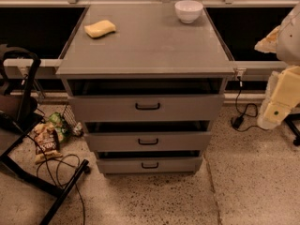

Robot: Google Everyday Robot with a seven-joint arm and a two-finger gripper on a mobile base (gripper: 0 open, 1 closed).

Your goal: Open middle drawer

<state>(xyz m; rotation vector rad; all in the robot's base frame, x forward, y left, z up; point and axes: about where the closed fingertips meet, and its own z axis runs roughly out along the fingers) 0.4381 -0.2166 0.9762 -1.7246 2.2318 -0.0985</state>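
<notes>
Grey middle drawer sits in the bench, between the taller top drawer and the smaller bottom drawer, with nothing touching its black handle. Off at the right edge hangs the pale gripper, well apart from the bench. It is open.

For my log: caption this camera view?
Pincer hangs at right edge, apart from the middle drawer; sponge and bowl sit on the cabinet top.
</notes>
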